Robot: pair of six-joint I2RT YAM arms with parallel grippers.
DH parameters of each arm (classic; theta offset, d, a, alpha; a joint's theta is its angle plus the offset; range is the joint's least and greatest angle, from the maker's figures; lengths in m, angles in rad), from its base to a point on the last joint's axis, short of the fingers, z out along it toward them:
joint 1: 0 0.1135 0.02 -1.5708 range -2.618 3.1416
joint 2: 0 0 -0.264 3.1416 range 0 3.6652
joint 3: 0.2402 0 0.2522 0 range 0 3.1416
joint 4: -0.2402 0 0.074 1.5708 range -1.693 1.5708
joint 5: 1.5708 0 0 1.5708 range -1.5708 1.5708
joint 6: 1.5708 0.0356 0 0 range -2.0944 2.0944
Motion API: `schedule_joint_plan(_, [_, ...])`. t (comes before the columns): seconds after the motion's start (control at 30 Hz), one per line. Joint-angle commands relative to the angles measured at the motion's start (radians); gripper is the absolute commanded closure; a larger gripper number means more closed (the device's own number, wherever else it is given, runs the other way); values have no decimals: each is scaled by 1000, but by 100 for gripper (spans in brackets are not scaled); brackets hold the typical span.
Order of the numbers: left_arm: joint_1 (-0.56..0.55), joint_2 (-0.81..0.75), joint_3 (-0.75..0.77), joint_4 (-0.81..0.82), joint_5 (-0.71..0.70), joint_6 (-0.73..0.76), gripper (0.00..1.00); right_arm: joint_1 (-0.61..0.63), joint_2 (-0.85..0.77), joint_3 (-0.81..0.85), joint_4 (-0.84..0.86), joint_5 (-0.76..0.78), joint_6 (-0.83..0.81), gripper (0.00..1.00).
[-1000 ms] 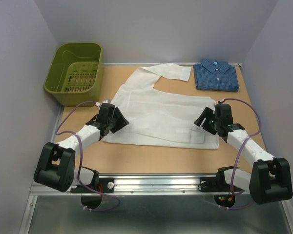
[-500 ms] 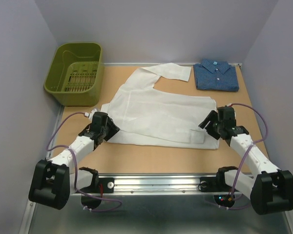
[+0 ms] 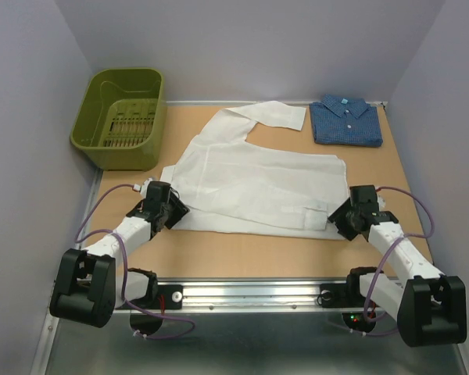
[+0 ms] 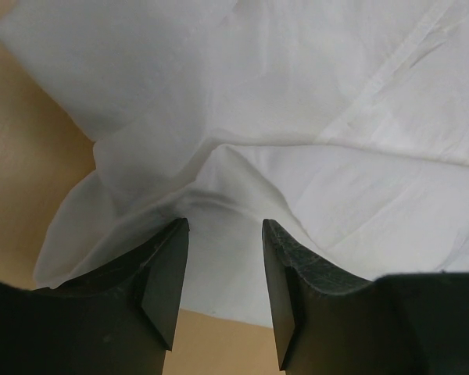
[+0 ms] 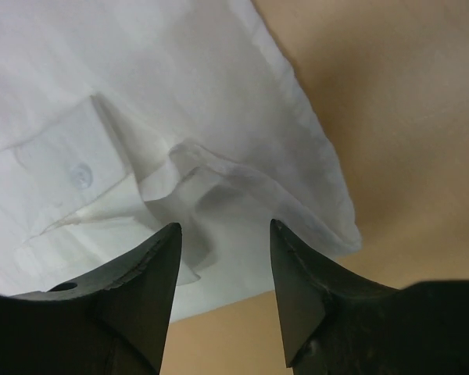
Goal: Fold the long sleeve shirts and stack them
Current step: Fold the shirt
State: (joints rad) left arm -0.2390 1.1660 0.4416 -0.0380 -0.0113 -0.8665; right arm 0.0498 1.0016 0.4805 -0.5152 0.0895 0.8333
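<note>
**Both pairs of jaws apart over the white shirt (image 3: 258, 183) at its near corners**

Between the left jaws, standing apart and clamped on nothing: a raised ridge of the white shirt (image 4: 297, 117) at one near corner. Between the right jaws, likewise apart: a small pleat at the other near corner, with a buttoned cuff (image 5: 78, 168) just to one side. Beyond both pairs, spread across the tan counter (image 3: 242, 250): the rest of the shirt, one sleeve angled away. Farther beyond the right jaws, near that sleeve's end: the dark blue shirt (image 3: 345, 121), folded, collar up. Far beyond the left jaws: a green basket (image 3: 117, 156).
</note>
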Motion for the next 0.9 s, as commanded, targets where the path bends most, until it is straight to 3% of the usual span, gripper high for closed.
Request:
schedule_joint_plan(0.0, [17,9,-17,13,-15,1,47,-19,0,-25,-28,72,56,47])
schedule_joint_plan(0.3, [75,47,-24,3,-1,-2,47,-109,65,1,-65,162,87,52])
schedule_joint_plan(0.43, [90,41,-23,6,39,3,47,-139,98,41,-72,222,23,54])
schedule_joint_plan(0.53, [90,28,-8,4,65,21,46,-137,62,93,-69,176,-54,55])
schedule_joint_plan(0.67, [90,8,8,1,83,43,46,-137,-44,161,-34,23,-184,55])
schedule_joint_plan(0.73, [90,0,16,1,97,57,46,-137,-92,176,12,-136,-236,55])
schedule_joint_plan(0.87, [90,6,26,-8,102,96,46,-117,-95,188,179,-637,-270,51])
